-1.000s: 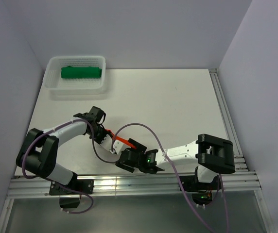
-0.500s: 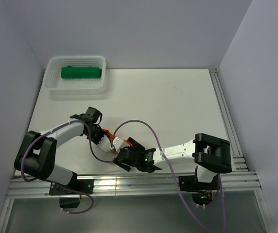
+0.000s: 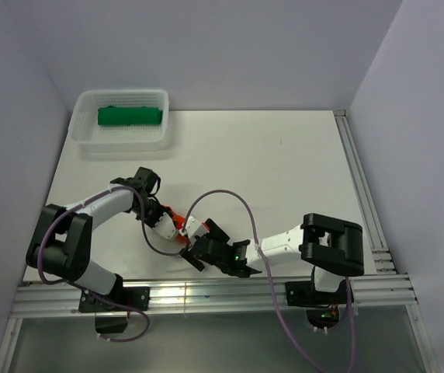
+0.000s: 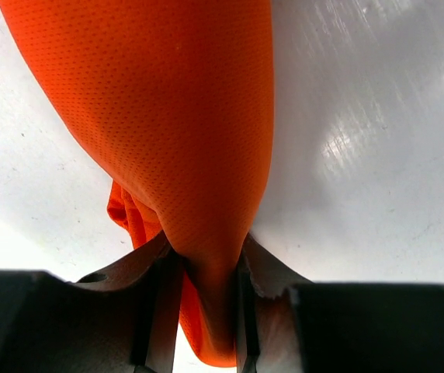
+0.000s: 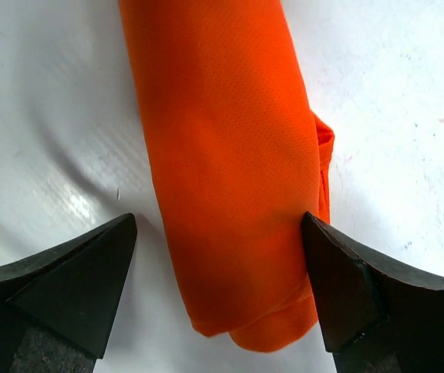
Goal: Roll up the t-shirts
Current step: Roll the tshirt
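Observation:
The orange-red t-shirt (image 3: 177, 224) lies as a tight roll on the white table near the front, mostly hidden between my two grippers. My left gripper (image 3: 163, 217) is shut on one end of the roll; in the left wrist view the cloth (image 4: 183, 116) is pinched between the jaws (image 4: 206, 268). My right gripper (image 3: 195, 238) is open, its jaws straddling the roll's other end (image 5: 222, 155), the right finger (image 5: 346, 287) touching the cloth, in the right wrist view (image 5: 218, 225). The dark green t-shirt (image 3: 130, 116) lies rolled in the basket.
The white mesh basket (image 3: 82, 101) stands at the back left corner. Metal rails run along the table's front edge (image 3: 206, 291) and right edge (image 3: 359, 186). A purple cable (image 3: 230, 198) loops over the table behind the right gripper.
My right gripper has moved left toward the left gripper along the orange roll. The left gripper has shifted slightly back and left. Less orange cloth shows between them.

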Available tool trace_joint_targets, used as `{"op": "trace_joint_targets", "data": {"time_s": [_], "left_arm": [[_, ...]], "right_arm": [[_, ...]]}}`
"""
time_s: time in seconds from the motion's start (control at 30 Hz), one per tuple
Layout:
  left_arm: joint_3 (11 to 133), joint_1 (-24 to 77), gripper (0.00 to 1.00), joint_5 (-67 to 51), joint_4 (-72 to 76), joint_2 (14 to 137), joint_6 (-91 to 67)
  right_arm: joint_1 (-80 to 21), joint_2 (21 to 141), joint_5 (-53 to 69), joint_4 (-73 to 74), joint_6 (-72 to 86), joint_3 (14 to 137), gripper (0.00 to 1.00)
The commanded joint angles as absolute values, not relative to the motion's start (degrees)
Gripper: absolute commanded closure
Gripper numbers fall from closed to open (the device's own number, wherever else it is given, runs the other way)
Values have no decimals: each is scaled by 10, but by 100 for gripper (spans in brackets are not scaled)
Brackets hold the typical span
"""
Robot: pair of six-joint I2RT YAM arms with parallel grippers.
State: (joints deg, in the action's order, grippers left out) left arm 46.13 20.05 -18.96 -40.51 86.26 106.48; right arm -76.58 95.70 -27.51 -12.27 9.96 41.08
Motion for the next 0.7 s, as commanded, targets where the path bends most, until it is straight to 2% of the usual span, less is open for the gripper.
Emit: {"op": "trace_joint_targets", "data": {"time_s": [0.0, 0.03, 0.1, 0.13, 0.17, 0.2, 0.23, 0.33, 0.47, 0.5, 0.53, 0.67], "left_arm": [[462, 202, 68, -175, -541, 910, 1092], [480, 203, 68, -175, -560, 917, 1088], [492, 202, 68, -177, -569, 931, 1088], [493, 202, 68, -175, -570, 933, 1089], [492, 202, 67, -176, -569, 933, 1092], [492, 202, 67, -176, -569, 931, 1095], [491, 202, 67, -178, -569, 932, 1096], [500, 202, 67, -189, -576, 938, 1093], [508, 199, 66, -215, -581, 941, 1087], [509, 194, 65, -222, -583, 941, 1085], [514, 192, 63, -226, -586, 941, 1085], [516, 180, 25, -232, -588, 943, 1074]], "right_arm": [[-739, 991, -323, -141, 112, 388, 6], [-736, 996, -309, -166, 111, 382, 7], [-723, 999, -294, -188, 114, 367, 17], [-720, 1004, -288, -206, 115, 363, 24], [-718, 1005, -287, -212, 116, 357, 41], [-714, 1007, -287, -216, 117, 354, 45], [-713, 1009, -286, -229, 116, 350, 46], [-714, 1008, -280, -255, 118, 333, 59], [-714, 1001, -275, -281, 125, 311, 66], [-714, 1001, -275, -284, 129, 309, 70], [-713, 1001, -271, -283, 132, 307, 72], [-714, 993, -241, -272, 136, 303, 73]]}}
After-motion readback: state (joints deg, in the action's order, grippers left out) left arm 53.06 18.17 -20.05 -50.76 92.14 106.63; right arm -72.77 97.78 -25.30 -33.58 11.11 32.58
